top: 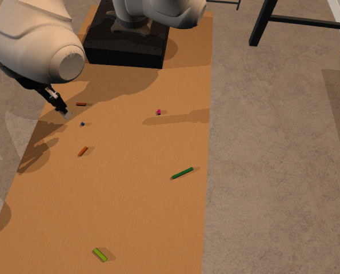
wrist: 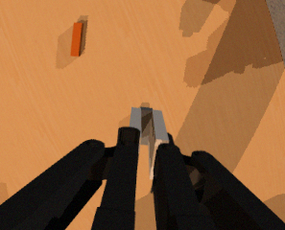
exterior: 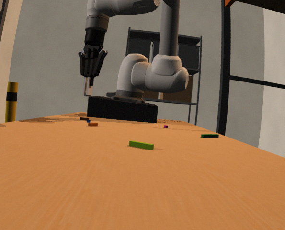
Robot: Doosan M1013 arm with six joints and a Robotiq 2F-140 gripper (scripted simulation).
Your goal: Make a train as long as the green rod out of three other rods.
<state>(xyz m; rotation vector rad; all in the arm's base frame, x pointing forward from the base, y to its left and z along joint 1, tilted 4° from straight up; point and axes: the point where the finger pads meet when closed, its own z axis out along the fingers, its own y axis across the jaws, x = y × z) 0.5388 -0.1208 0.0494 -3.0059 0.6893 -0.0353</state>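
Observation:
My gripper [top: 62, 109] [exterior: 89, 81] [wrist: 144, 124] is shut on a grey rod [top: 67, 114] [exterior: 87, 88] [wrist: 147, 121]. It holds the rod upright, well above the table's far left edge. The green rod [top: 182, 172] [exterior: 209, 135] lies at the right side. A magenta rod [top: 158, 111] [exterior: 165, 126] lies behind it. A blue rod [top: 82, 124] [exterior: 88, 120], an orange rod [top: 83, 150] [exterior: 93, 124] and a darker orange rod [top: 80, 103] [exterior: 84, 119] in shadow lie near the gripper. An orange rod also shows in the wrist view [wrist: 76, 38]. A lime rod [top: 99, 254] [exterior: 141, 144] lies at the near end.
The arm's black base [top: 125, 49] [exterior: 122, 109] stands at the table's far end. The table's left edge runs just under the gripper, with grey floor [wrist: 283, 29] beyond it. A yellow post [exterior: 11, 101] and dark frames stand off the table.

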